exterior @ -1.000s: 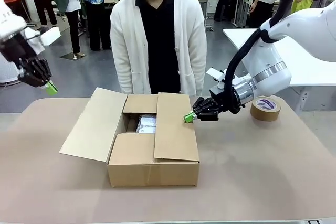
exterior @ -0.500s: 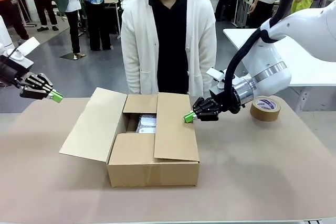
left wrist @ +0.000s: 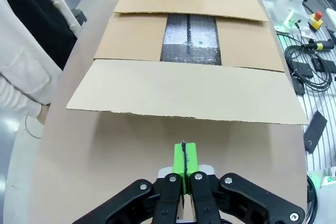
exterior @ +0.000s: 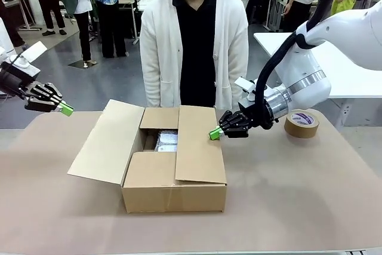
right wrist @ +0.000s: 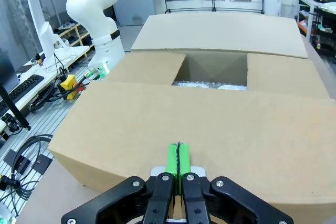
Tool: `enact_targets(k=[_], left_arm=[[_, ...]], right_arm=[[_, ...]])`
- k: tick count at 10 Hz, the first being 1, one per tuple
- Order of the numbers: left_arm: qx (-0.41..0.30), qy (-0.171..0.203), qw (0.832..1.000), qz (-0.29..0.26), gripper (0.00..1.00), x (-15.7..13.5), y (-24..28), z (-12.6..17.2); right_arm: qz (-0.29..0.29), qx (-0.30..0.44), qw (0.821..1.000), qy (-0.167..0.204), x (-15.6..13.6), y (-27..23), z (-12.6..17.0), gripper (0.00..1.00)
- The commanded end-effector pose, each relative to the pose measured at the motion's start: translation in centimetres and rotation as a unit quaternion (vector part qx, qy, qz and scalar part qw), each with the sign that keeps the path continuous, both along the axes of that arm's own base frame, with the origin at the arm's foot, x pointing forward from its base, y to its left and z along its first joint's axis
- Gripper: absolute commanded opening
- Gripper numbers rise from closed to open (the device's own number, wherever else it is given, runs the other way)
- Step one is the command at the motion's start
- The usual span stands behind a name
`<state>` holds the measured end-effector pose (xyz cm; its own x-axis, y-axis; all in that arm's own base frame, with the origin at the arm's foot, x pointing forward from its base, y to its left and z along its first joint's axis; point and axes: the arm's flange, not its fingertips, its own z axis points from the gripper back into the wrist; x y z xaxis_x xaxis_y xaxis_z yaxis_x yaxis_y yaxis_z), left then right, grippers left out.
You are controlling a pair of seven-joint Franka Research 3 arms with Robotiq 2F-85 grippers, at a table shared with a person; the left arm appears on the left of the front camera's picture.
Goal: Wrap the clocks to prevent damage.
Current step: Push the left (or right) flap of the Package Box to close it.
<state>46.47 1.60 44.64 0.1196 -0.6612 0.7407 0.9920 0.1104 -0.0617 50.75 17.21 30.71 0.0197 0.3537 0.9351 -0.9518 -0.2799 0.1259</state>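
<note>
Cardboard box (exterior: 173, 190) holds the bubble-wrapped clocks (exterior: 167, 140), and the left gripper (exterior: 66, 110), pressed together and empty, has swung level toward its outspread flap (exterior: 104, 141) while the right gripper (exterior: 213, 134), likewise pressed together, stays by the opposite flap (exterior: 200, 144), so closing likely follows.

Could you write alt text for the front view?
A cardboard box sits partly open on a table, a person behind it. The shut right hand is at its right flap; the shut left hand hovers farther left.
</note>
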Motion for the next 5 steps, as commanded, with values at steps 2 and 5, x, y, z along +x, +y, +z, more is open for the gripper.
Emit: enact_targets(k=[2, 5], left_arm=[[-0.041, 0.006, 0.998, -0.048, 0.0, 2.4, 0.6, -4.9], [-0.109, 0.008, 0.988, -0.111, 0.0, 3.8, 0.4, -10.5]], right_arm=[[-0.002, 0.0, 1.0, 0.0, 0.0, 0.1, -0.4, 0.01], [-0.002, 0.0, 1.0, 0.0, 0.0, 0.1, -0.4, 0.01]])
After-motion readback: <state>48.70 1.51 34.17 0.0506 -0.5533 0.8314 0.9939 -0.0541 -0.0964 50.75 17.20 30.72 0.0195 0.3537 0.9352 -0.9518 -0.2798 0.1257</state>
